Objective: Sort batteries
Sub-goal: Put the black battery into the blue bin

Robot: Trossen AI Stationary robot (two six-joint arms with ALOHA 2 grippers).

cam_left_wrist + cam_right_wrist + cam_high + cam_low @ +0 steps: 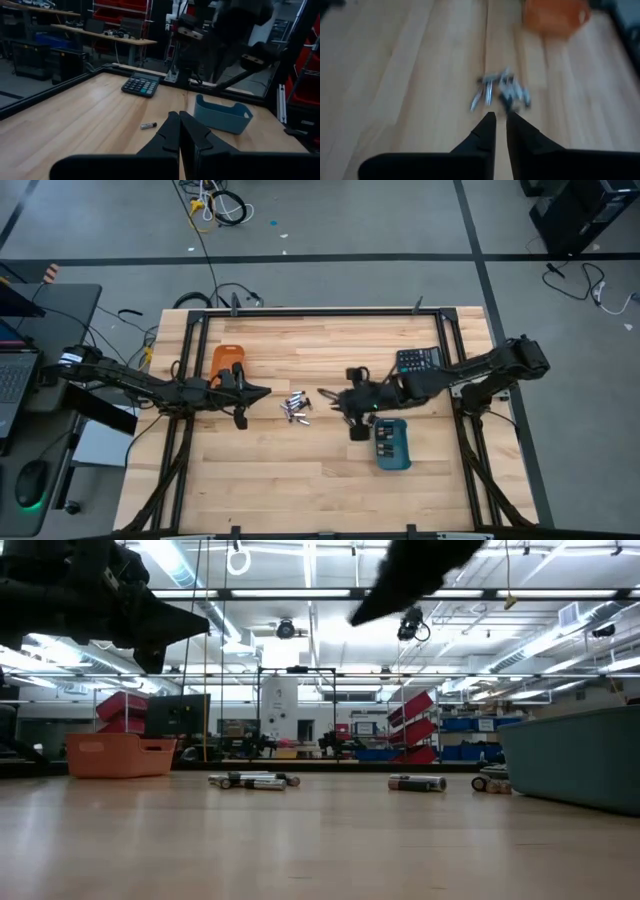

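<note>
While blurred, batteries lie beyond the right pincer.

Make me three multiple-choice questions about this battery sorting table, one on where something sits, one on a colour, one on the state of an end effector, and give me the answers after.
1. Where does the loose pile of batteries lie?
A. In the middle of the table, between the two arms
B. Inside the orange tray
C. On top of the calculator

2. What colour is the tray beside the right arm that already holds batteries?
A. Orange
B. Blue
C. White

3. How do the fingers of the left end effector stand?
A. Spread wide
B. Clamped on a battery
C. Shut, holding nothing

Answers:
1. A: the high view shows the pile on bare wood between the left end effector and the right end effector.
2. B: the high view shows it blue, with cells inside; the orange tray sits by the left arm.
3. C: the left wrist view shows its fingers pressed together, nothing between them.
</note>
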